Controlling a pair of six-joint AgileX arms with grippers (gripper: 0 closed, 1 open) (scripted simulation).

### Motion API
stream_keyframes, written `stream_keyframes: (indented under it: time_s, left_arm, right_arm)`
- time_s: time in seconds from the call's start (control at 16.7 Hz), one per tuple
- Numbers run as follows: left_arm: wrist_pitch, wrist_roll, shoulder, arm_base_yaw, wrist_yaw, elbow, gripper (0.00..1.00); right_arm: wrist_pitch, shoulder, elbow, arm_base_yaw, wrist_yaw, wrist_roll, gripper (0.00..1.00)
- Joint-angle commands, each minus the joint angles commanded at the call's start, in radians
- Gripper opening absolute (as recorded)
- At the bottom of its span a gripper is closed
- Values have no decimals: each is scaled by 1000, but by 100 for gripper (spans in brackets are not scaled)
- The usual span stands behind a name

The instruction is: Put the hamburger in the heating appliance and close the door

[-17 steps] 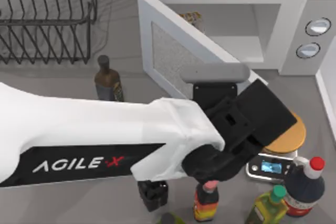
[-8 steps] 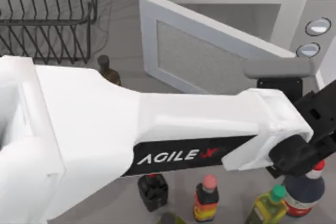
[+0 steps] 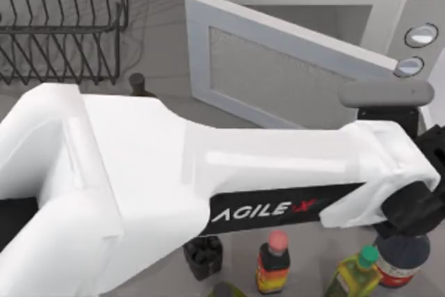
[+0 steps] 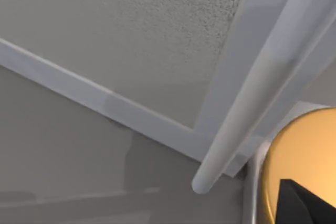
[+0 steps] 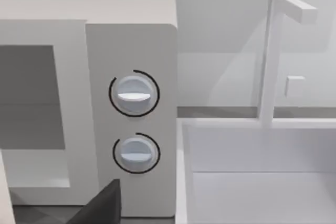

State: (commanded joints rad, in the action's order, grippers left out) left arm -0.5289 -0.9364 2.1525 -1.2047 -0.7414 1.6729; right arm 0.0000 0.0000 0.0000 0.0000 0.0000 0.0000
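Observation:
The heating appliance [image 3: 389, 5] stands at the back right, its two round knobs [image 5: 134, 94] on the grey side panel. The door [image 3: 292, 78] with its grey mesh window [image 4: 131, 35] stands at a slant, still ajar, hinged on its left. My left arm stretches across the table, and my left gripper [image 3: 417, 203] sits just in front of the door's pale bar handle [image 3: 386, 93], close to the handle's lower end [image 4: 210, 179]. The hamburger is hidden behind the door. My right arm is idle at the right, its wrist camera facing the knob panel.
A wire dish rack [image 3: 62, 26] fills the back left. Several bottles [image 3: 272, 262] stand along the front edge, and a dark one [image 3: 138, 83] pokes out behind my left arm. A tan disc [image 4: 299, 161] lies below the handle. A white tray [image 5: 252, 182] sits right of the appliance.
My left arm has swept to the right, and the door has swung further shut but is still ajar. The appliance's inside is now more covered, and the arm now hides the scales and disc.

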Motion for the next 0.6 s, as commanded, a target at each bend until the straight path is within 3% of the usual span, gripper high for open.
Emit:
stream_keyframes:
  time_s: [0.6]
  left_arm:
    - [67, 196, 177, 182, 110, 233, 0]
  right_arm:
    - [0, 0, 0, 0, 0, 0, 100]
